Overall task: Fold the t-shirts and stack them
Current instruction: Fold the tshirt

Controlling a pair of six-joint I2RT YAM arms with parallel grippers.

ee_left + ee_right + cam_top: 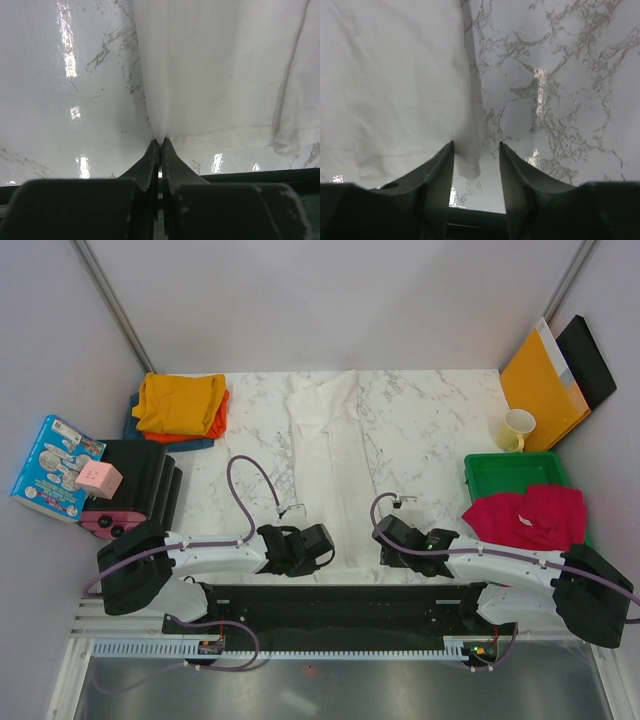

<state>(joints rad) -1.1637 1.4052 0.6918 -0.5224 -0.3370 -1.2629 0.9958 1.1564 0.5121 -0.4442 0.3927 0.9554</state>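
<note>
- On the marble worktop (430, 415), my left jaws are pressed together, pinching the near hem of the white t-shirt (325, 440).
- My right jaws stand spread around its other near corner.

The white-and-grey marble-patterned tabletop (60, 100) shone glossy, throwing back lamp glare; the long white cloth t-shirt (215, 75) looked soft, matt, faintly creased; my dark fingers (437, 185) showed smooth, dull plastic.

Left hand (160, 141) clamps the white t-shirt (215, 75); right hand (476, 145) gapes; both arms low.
</note>
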